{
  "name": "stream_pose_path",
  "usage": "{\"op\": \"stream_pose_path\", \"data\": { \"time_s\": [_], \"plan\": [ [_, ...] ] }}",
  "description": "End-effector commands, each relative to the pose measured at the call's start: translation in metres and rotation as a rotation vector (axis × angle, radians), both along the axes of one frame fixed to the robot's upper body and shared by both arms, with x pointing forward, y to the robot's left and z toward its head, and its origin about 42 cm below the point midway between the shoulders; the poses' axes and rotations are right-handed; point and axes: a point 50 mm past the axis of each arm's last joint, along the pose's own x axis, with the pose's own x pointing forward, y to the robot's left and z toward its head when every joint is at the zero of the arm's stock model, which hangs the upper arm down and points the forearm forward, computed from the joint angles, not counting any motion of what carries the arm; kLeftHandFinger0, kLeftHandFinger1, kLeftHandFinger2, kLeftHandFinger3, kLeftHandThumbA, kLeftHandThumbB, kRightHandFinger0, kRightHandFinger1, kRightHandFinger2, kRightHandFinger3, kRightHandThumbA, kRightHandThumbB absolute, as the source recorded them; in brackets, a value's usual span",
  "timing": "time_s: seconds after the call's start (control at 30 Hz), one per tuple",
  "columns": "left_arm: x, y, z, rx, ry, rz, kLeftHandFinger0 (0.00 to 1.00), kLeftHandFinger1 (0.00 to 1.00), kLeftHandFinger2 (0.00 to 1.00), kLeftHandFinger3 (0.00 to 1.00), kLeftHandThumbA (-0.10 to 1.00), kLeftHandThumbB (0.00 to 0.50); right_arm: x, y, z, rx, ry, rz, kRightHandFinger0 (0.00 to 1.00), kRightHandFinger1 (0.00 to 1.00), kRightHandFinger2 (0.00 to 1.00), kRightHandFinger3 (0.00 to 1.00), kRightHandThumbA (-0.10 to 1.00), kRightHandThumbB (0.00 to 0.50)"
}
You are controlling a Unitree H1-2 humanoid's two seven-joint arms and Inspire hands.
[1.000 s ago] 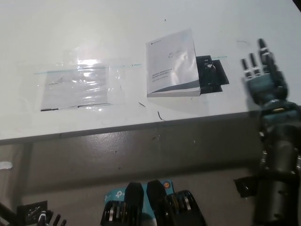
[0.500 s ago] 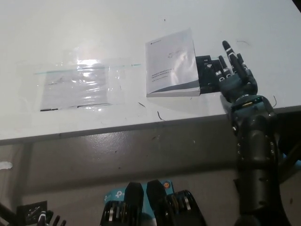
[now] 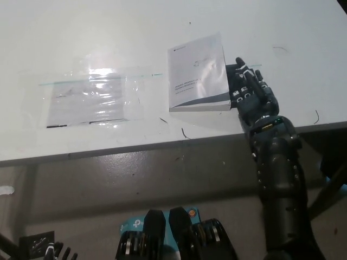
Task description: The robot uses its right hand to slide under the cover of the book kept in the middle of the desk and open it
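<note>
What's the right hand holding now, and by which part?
Nothing. The right hand is open, fingers spread, beside the book's right edge; the cover lies closed. Left hand holds nothing visible at lower left.

The book [image 3: 198,73] lies flat and closed on the white table [image 3: 108,32], a little right of the middle and close to the table's near edge. It is a thin paperback with a white cover, slightly turned so that its far right corner points away. Small dark lines of print sit near the cover's lower left, too small to read, with a faint mark near the top, and a grey curved band runs along the bottom edge. Its right edge lies against a black patch on the table.
</note>
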Motion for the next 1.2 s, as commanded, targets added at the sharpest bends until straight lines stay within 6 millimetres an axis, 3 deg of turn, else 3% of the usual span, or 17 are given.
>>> {"op": "stream_pose_path", "data": {
  "time_s": [0.0, 0.07, 0.17, 0.4, 0.53, 0.6, 0.67, 0.83, 0.93, 0.97, 1.03, 1.17],
  "plan": [
    [0.006, 0.003, 0.006, 0.018, -0.032, -0.002, 0.97, 0.93, 0.89, 1.00, 0.98, 0.105, 0.007, 0.012, 0.017, -0.031, -0.093, 0.014, 0.83, 0.87, 0.88, 1.00, 1.00, 0.146],
    [0.006, 0.002, 0.006, 0.019, -0.026, 0.000, 0.97, 0.93, 0.90, 1.00, 0.99, 0.111, 0.006, 0.015, 0.012, -0.020, -0.083, 0.020, 0.86, 0.89, 0.88, 1.00, 1.00, 0.140],
    [0.006, 0.003, 0.005, 0.015, -0.028, 0.000, 0.97, 0.92, 0.90, 1.00, 0.99, 0.116, 0.004, 0.022, 0.006, -0.011, -0.090, 0.043, 0.94, 0.94, 0.97, 1.00, 1.00, 0.144],
    [0.008, 0.005, 0.006, 0.010, -0.032, 0.005, 0.97, 0.92, 0.88, 1.00, 0.98, 0.113, 0.003, 0.033, 0.006, -0.021, -0.103, 0.070, 0.98, 0.97, 1.00, 1.00, 1.00, 0.150],
    [0.010, 0.001, 0.006, 0.010, -0.027, -0.001, 0.97, 0.92, 0.89, 1.00, 0.98, 0.128, 0.005, 0.039, 0.008, -0.053, -0.095, 0.086, 0.95, 0.95, 0.97, 1.00, 1.00, 0.145],
    [0.010, 0.001, 0.005, 0.010, -0.026, -0.005, 0.97, 0.92, 0.89, 1.00, 0.99, 0.119, 0.005, 0.045, 0.010, -0.064, -0.083, 0.094, 0.88, 0.87, 0.90, 1.00, 1.00, 0.142],
    [0.009, -0.001, 0.005, 0.007, -0.029, -0.009, 0.96, 0.92, 0.87, 1.00, 0.98, 0.123, 0.007, 0.052, 0.011, -0.091, -0.082, 0.109, 0.84, 0.85, 0.89, 1.00, 1.00, 0.125],
    [0.008, -0.001, 0.004, 0.008, -0.025, -0.013, 0.97, 0.92, 0.88, 0.99, 1.00, 0.118, 0.011, 0.069, 0.023, -0.161, -0.126, 0.170, 0.86, 0.86, 0.88, 1.00, 1.00, 0.113],
    [0.009, -0.001, 0.003, 0.009, -0.034, -0.021, 0.98, 0.93, 0.89, 1.00, 1.00, 0.119, 0.012, 0.073, 0.028, -0.253, -0.166, 0.195, 0.79, 0.83, 0.86, 1.00, 1.00, 0.112],
    [0.009, -0.001, 0.004, 0.013, -0.026, -0.016, 0.97, 0.93, 0.88, 1.00, 0.99, 0.129, 0.014, 0.081, 0.035, -0.312, -0.186, 0.235, 0.69, 0.78, 0.81, 1.00, 1.00, 0.113],
    [0.009, -0.001, 0.006, 0.012, -0.027, -0.015, 0.95, 0.93, 0.88, 1.00, 0.99, 0.127, 0.016, 0.088, 0.041, -0.328, -0.178, 0.269, 0.74, 0.77, 0.80, 1.00, 1.00, 0.105],
    [0.010, 0.001, 0.007, 0.021, -0.031, -0.022, 0.96, 0.92, 0.90, 1.00, 1.00, 0.123, 0.017, 0.096, 0.049, -0.382, -0.188, 0.326, 0.74, 0.75, 0.78, 0.99, 1.00, 0.106]
  ]
}}
